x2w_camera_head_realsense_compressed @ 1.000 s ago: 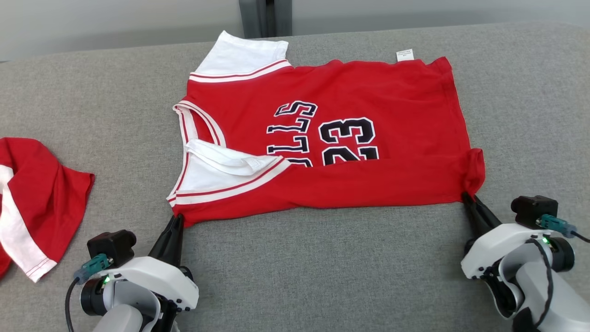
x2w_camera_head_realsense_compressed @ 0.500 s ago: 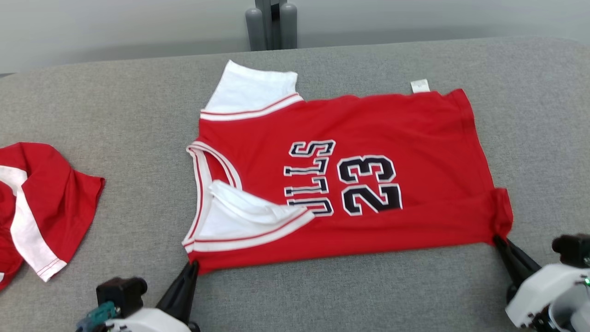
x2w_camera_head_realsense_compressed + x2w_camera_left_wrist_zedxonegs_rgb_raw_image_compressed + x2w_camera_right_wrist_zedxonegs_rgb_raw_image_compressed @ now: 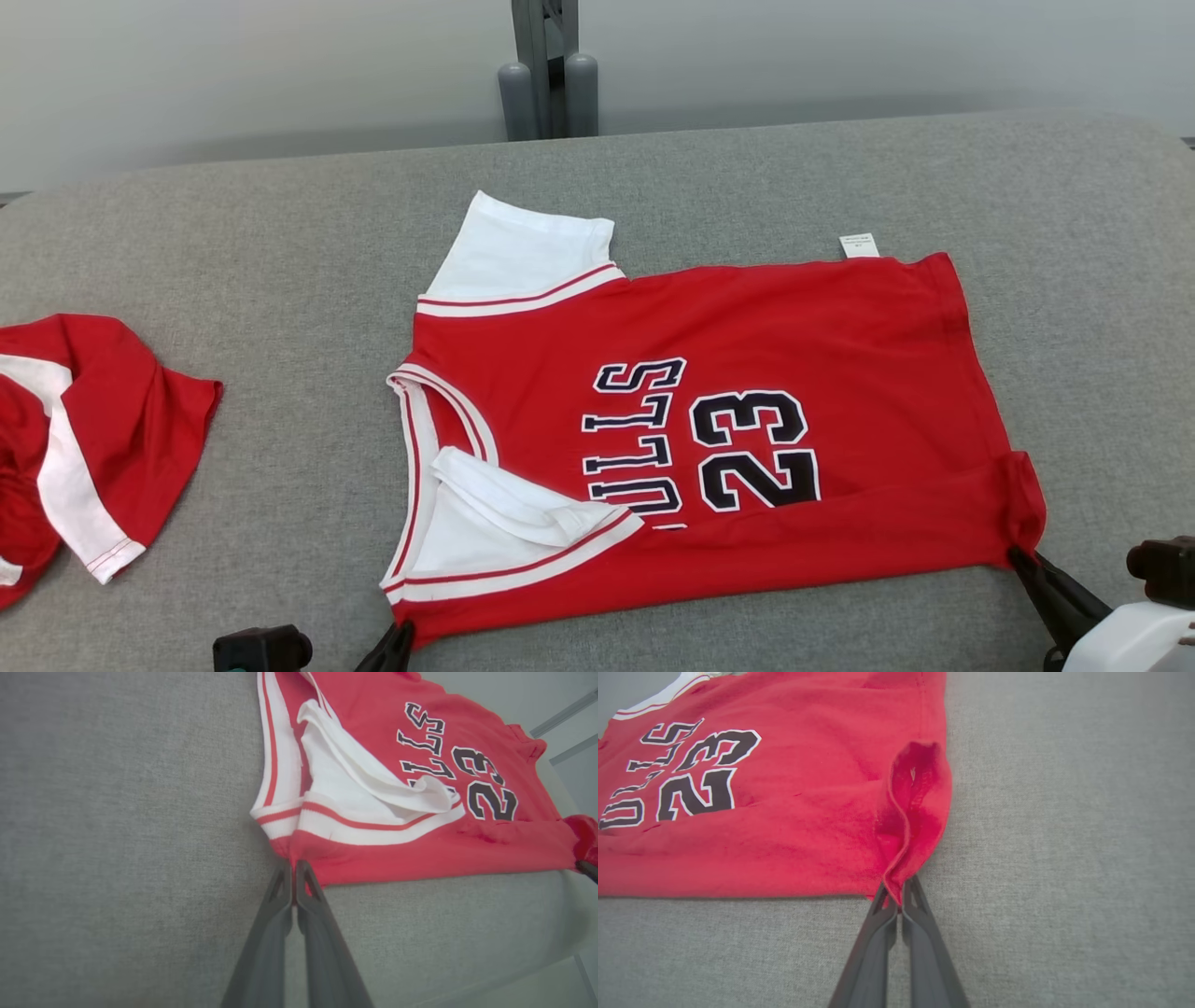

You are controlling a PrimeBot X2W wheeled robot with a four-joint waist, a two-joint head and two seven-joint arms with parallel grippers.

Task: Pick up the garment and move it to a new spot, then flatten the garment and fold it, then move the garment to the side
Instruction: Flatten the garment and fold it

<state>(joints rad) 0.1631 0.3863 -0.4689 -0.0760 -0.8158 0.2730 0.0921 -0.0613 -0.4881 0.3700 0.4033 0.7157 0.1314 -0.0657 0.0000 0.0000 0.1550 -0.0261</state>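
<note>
A red jersey (image 3: 747,373) with white sleeves and a black "23" lies spread on the grey cushion, its near edge folded up over the lettering. My left gripper (image 3: 403,631) is shut on the jersey's near left corner (image 3: 299,858), just below the white-banded sleeve. My right gripper (image 3: 1019,558) is shut on the near right corner, where the red cloth (image 3: 915,812) bunches into a raised fold above the fingertips (image 3: 899,900). The near white sleeve (image 3: 364,784) lies creased and doubled over.
A second red and white garment (image 3: 84,448) lies crumpled at the left edge of the grey surface (image 3: 233,280). A grey post (image 3: 546,70) stands behind the far edge. A white label (image 3: 859,245) sticks out of the jersey's far side.
The jersey has been dragged toward the near side. The jersey's near fold covers slightly less of the lettering. Both grippers keep their hold on the near corners.
</note>
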